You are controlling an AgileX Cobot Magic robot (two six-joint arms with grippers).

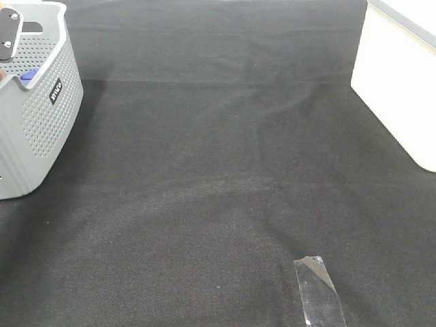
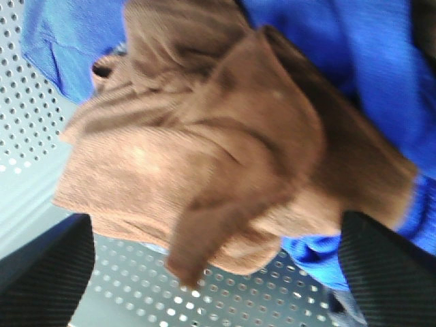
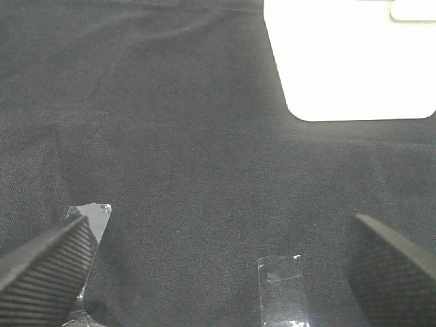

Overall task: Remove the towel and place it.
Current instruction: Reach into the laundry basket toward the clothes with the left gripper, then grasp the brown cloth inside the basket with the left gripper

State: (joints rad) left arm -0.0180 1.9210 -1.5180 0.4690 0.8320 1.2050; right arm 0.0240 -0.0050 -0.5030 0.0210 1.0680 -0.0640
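Observation:
The brown towel (image 2: 197, 157) lies crumpled inside the grey perforated basket (image 1: 41, 129), on top of a blue cloth (image 2: 368, 75). My left gripper (image 2: 214, 235) hangs open just above the towel, with one finger (image 2: 41, 272) on each side of it and nothing held. In the exterior high view the towel is hidden by the basket wall, and only a bit of the left arm (image 1: 7, 30) shows over the basket. My right gripper (image 3: 218, 259) is open and empty over the black cloth; its fingers (image 3: 392, 266) stand wide apart.
A black cloth (image 1: 225, 170) covers the table. The basket stands at the far left. A white block (image 1: 395, 88) sits at the far right edge. A clear tape strip (image 1: 317, 289) lies near the front, also seen as tape (image 3: 281, 289) under the right gripper.

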